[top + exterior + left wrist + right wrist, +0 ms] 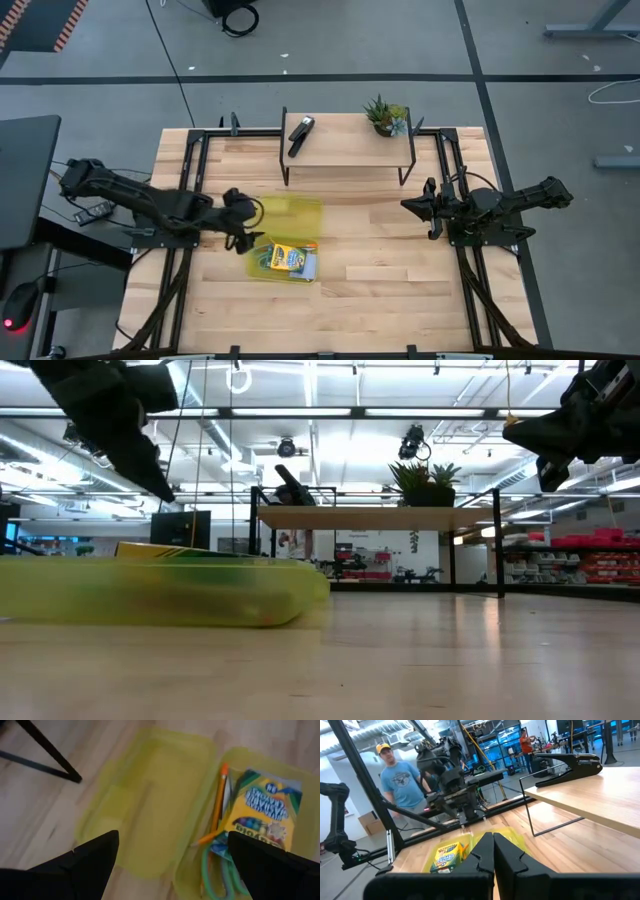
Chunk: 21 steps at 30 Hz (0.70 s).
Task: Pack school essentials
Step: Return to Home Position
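Observation:
A translucent yellow-green case [285, 240] lies open on the table. Its lid [145, 795] is flat on the wood, toward the far side, beside the base. In the base lie the yellow-green crayon box [265, 805], an orange pen [219, 795], a yellow pencil [207, 837] and the green-handled scissors [217, 875]. A pale blue edge [311, 266] shows under the crayon box. My left gripper [250, 222] is open and empty, above the case's left side, with its fingers [95, 862] spread over the hinge line. My right gripper [405, 206] is shut and empty at the right.
A low wooden shelf [345, 140] on black wire legs stands at the table's far side, with a black stapler [300, 132] and a small potted plant [385, 115] on it. A person in a blue shirt [400, 780] stands beyond the table's left side.

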{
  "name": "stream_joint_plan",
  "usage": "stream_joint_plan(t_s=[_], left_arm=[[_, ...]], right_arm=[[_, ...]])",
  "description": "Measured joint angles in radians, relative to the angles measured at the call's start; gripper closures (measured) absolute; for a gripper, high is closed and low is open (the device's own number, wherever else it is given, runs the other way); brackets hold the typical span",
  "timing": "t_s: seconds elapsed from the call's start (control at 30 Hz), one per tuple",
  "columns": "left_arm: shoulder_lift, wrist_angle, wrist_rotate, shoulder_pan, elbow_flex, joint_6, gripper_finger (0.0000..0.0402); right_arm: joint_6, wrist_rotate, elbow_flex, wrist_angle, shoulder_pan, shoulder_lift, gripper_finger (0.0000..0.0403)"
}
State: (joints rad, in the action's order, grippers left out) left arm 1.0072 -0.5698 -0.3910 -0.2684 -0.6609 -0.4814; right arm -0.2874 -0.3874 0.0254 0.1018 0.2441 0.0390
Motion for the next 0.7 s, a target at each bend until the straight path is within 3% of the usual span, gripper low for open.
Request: stream_joint_plan(t_s=[0.7], left_arm=[[-0.540, 0.387, -0.126, -0.050, 0.391, 0.071, 0.0064]], right_arm=[[0.000, 0.000, 0.000, 0.000, 0.000, 0.000, 0.0395]])
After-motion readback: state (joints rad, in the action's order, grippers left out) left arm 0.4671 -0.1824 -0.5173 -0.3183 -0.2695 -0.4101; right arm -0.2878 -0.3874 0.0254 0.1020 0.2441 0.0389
